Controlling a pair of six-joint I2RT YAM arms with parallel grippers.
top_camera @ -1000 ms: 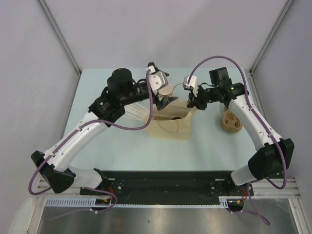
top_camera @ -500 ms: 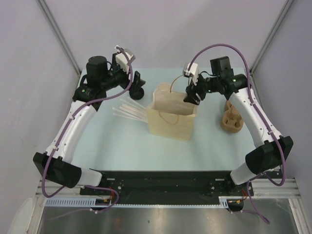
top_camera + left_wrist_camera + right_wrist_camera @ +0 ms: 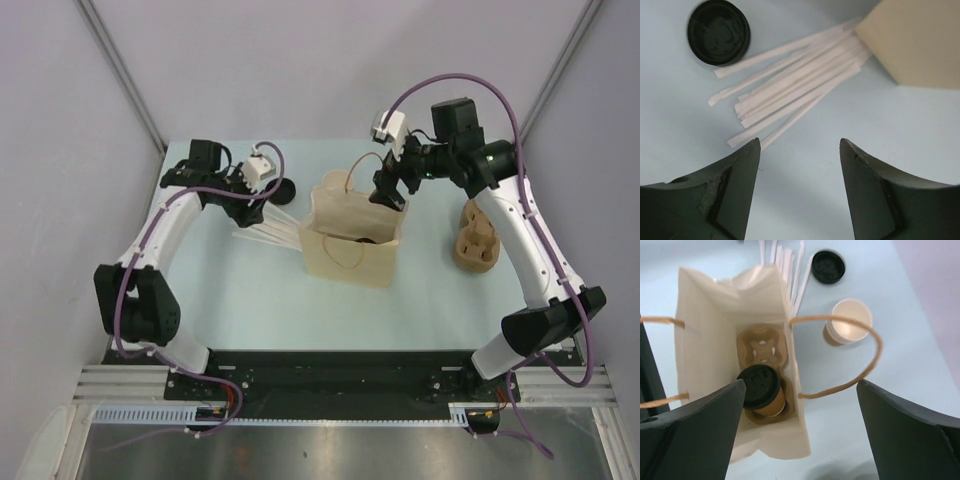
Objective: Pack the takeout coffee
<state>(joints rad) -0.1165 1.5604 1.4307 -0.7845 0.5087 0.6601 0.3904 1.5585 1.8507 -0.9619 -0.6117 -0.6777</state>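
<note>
- Judging by the right wrist view, the placing step looks finished. The small brown kraft-paper cup with a round black lid [image 3: 760,388] stands upright inside the tall cream paper bag [image 3: 705,340]. It sits in one well of a brown moulded-pulp carrier [image 3: 762,347], and the other well is empty.
- The right gripper [image 3: 387,193] hangs above the bag's mouth, its jaws spread wide with nothing between them.
- The left gripper [image 3: 800,145] hovers over the pale blue worktop [image 3: 880,130] left of the bag. It is near the white paper-wrapped straws [image 3: 795,80] and a loose black plastic lid [image 3: 718,31], with its jaws spread and empty.
- The next move probably calls for lifting the right arm straight up, clear of the brown twine handle [image 3: 879,347], so the bag neither snags nor tips.
</note>
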